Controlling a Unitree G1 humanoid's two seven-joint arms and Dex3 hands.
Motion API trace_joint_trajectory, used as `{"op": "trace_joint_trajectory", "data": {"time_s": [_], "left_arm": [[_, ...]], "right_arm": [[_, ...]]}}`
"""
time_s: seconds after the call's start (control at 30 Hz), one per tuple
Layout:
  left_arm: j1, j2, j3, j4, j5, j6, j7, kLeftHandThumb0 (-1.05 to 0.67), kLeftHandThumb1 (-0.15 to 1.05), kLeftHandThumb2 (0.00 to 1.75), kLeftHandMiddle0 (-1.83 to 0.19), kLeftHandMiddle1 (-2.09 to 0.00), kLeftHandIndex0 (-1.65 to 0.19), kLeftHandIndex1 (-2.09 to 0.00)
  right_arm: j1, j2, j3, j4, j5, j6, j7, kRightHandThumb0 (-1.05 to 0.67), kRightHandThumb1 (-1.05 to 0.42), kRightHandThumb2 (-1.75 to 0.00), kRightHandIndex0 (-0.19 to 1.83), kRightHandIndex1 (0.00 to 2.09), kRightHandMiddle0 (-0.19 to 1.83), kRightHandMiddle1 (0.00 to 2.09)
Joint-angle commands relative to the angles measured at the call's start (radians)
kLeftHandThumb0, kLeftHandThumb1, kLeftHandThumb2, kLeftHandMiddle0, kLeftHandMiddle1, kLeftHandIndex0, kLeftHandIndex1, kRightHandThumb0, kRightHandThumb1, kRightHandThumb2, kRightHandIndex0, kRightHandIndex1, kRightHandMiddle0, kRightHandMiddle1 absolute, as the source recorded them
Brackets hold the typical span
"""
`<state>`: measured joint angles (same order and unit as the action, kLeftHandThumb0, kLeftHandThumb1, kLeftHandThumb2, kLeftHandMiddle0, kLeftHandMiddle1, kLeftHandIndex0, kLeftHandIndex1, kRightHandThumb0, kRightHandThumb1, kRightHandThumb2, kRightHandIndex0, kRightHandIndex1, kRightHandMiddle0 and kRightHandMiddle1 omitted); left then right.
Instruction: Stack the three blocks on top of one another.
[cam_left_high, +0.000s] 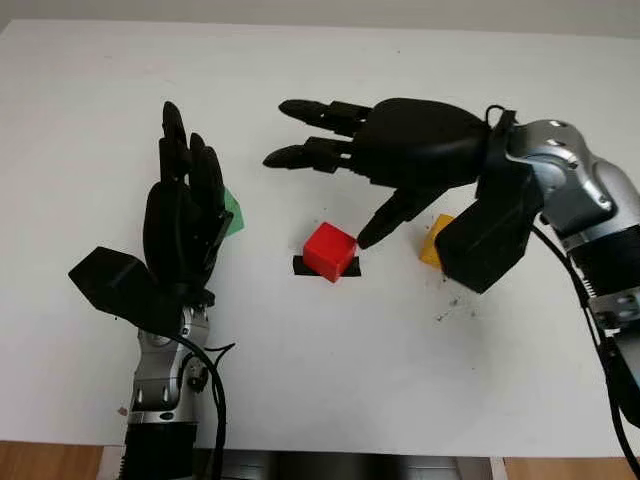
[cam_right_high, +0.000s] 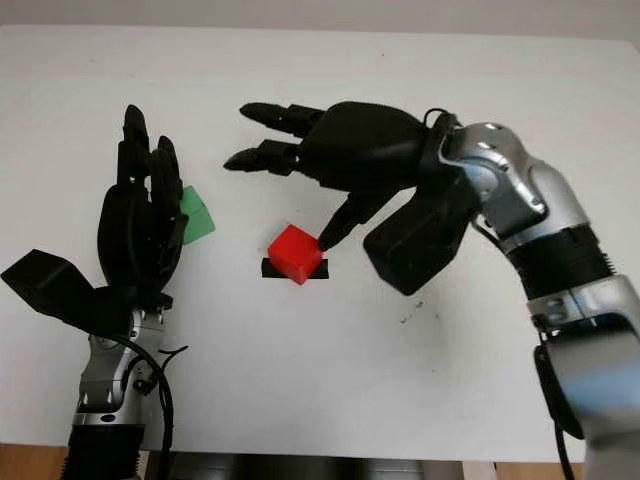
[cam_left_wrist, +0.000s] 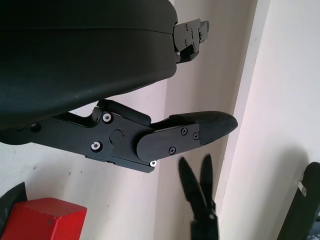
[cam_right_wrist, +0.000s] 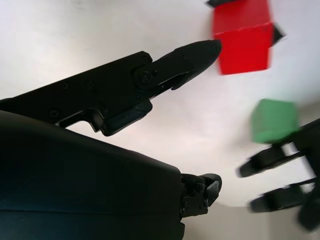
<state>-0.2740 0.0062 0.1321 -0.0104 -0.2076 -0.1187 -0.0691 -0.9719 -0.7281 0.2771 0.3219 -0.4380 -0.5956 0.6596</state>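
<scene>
Three blocks lie on the white table (cam_left_high: 330, 400), none stacked on another. One red block (cam_left_high: 329, 250) sits near the middle of the head-camera frame, on top of a small black patch (cam_left_high: 300, 266) that shows at its lower left edge. One green block (cam_right_high: 195, 215) lies to the left of it, well apart, partly covered by the fingers of the left hand. One yellow block (cam_left_high: 436, 240) lies to the right of the red one, with most of it hidden behind the right forearm's black casing.

The right hand (cam_left_high: 400, 150) reaches in from the right side of the frame and hangs over the middle of the table, above and just right of the red block. It is open and holds nothing. Its thumb (cam_left_high: 385, 220) points down and left, with the tip just beside the red block's upper right corner; whether it touches cannot be told. In the right wrist view the thumb tip (cam_right_wrist: 202, 50) appears close to the red block (cam_right_wrist: 243, 36), with the green block (cam_right_wrist: 274, 120) farther off.

The left hand (cam_left_high: 185, 215) stands upright at the left of the frame, fingers pointing toward the top edge, in front of the green block. It is open and holds nothing. The left wrist view catches a corner of the red block (cam_left_wrist: 45, 220) at its lower left.
</scene>
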Motion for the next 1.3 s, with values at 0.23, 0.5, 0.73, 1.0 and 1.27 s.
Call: {"op": "trace_joint_trajectory", "data": {"time_s": [0.23,0.5,0.73,1.0,1.27], "left_arm": [[0.003,0.019,0.011,-0.002,-0.01,-0.01,-0.02,-0.64,1.05,0.6,0.19,-0.03,0.19,0.0],[-0.009,0.03,0.013,-0.002,0.0,-0.008,-0.017,-0.63,1.05,0.61,0.19,-0.04,0.19,-0.01],[-0.015,0.039,0.009,0.006,0.003,-0.019,-0.028,-0.63,1.05,0.63,0.19,-0.02,0.19,0.0],[-0.011,0.039,0.015,-0.014,-0.004,0.002,-0.022,-0.64,1.05,0.63,0.18,-0.04,0.19,-0.01],[-0.01,0.039,0.016,-0.014,-0.008,0.006,-0.024,-0.64,1.05,0.63,0.19,-0.04,0.19,-0.02]], "right_arm": [[0.114,-0.207,-0.169,-0.228,0.057,0.201,0.122,-0.65,-0.91,-0.05,-0.12,0.06,0.14,0.27],[0.24,-0.353,-0.246,-0.328,0.078,0.301,0.23,-0.63,-0.89,-0.05,-0.12,0.06,0.18,0.21],[0.318,-0.365,-0.262,-0.392,0.081,0.341,0.233,-0.56,-0.88,-0.05,-0.09,0.06,0.23,0.16],[0.315,-0.319,-0.211,-0.391,0.064,0.298,0.198,-0.49,-0.84,-0.04,-0.06,0.07,0.29,0.15],[0.319,-0.283,-0.193,-0.322,0.033,0.214,0.11,-0.44,-0.83,-0.05,-0.04,0.07,0.3,0.13]]}}
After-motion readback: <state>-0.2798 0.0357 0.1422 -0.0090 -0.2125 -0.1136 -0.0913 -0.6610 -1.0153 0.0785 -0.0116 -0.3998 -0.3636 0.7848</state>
